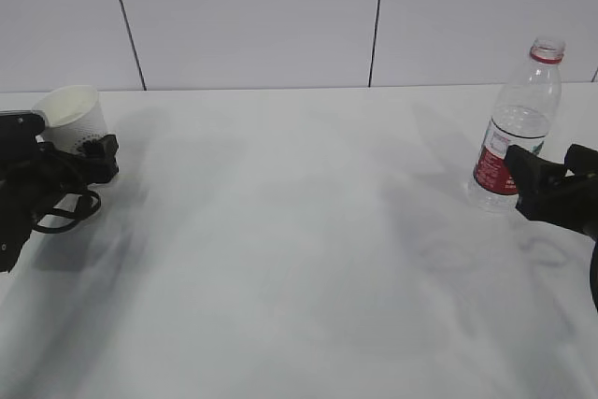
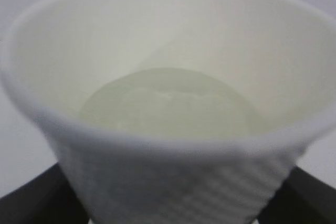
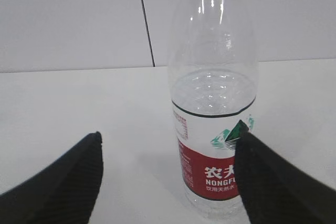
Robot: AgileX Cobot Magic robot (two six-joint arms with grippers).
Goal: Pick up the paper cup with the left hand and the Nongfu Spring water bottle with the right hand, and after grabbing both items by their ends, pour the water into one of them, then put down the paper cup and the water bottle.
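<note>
From the outside camera, the paper cup [image 1: 73,117] sits at nine o'clock on the white table [image 1: 299,231], with the left hand [image 1: 93,158] around it. The Nongfu Spring water bottle [image 1: 519,128] stands at three o'clock, just by the right hand [image 1: 523,175].

The left wrist camera shows water [image 2: 168,103] in the cup; the fingers [image 2: 31,203] stand apart beside it.

The right wrist camera shows the right fingers [image 3: 63,182] spread wide, not squeezing the bottle.

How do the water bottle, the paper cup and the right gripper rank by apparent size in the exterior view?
1. Water bottle, tallest.
2. Right gripper, partly cut off by the frame edge, so unsure against the cup.
3. Paper cup, partly hidden.
</note>
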